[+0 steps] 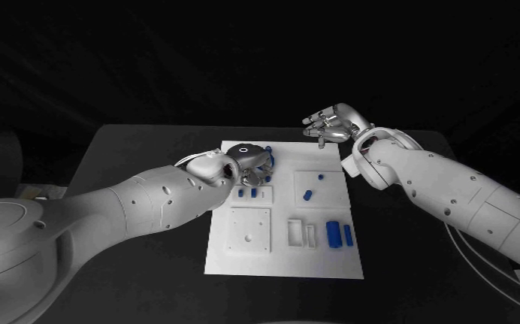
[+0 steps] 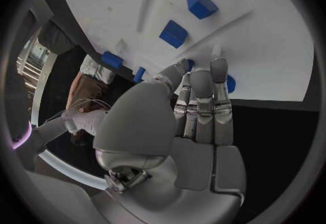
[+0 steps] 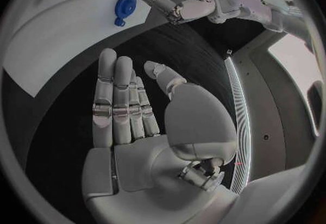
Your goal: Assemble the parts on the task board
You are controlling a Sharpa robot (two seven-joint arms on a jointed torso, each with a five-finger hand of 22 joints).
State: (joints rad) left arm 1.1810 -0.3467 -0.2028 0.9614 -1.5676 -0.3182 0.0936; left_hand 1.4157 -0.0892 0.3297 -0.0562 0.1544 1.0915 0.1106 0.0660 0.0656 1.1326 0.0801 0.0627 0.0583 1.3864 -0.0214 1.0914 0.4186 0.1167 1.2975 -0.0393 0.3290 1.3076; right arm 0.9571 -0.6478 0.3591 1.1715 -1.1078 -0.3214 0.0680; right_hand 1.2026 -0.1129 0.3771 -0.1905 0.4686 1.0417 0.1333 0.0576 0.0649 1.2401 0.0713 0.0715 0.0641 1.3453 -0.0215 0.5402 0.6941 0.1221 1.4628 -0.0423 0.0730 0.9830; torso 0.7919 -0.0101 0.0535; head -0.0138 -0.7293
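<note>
Two silver hands are over the black table (image 1: pixel 141 151). The left hand (image 1: pixel 244 162) rests on the far-left part of the white task board (image 1: pixel 284 264), fingertips on a round blue part (image 3: pixel 125 6); whether it grips the part I cannot tell. The right hand (image 1: pixel 334 125) hovers just off the board's far-right corner, fingers straight and apart, holding nothing. Two long blue parts (image 1: pixel 339 234) stand side by side near the board's right edge, and two smaller blue pieces (image 1: pixel 312 187) sit on the plate in its far right part.

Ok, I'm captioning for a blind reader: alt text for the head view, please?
The left hand reaches over the far end of the white task board, where blue parts lie. The right hand hangs open beyond the board's far right corner, holding nothing.
</note>
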